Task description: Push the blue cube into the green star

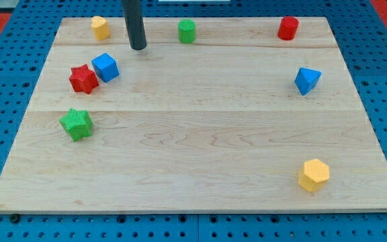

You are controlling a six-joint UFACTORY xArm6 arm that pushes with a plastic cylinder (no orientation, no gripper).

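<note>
The blue cube point(105, 67) sits near the board's upper left, touching or nearly touching the red star point(83, 78) on its left. The green star point(76, 124) lies below them, near the left edge, apart from the cube. My tip point(138, 47) rests on the board above and to the right of the blue cube, with a small gap between them.
A yellow block point(100, 27) sits at the top left, a green cylinder point(187, 31) at the top middle, a red cylinder point(288, 28) at the top right. A blue triangular block point(307, 80) sits at the right, a yellow hexagonal block point(314, 175) at the bottom right.
</note>
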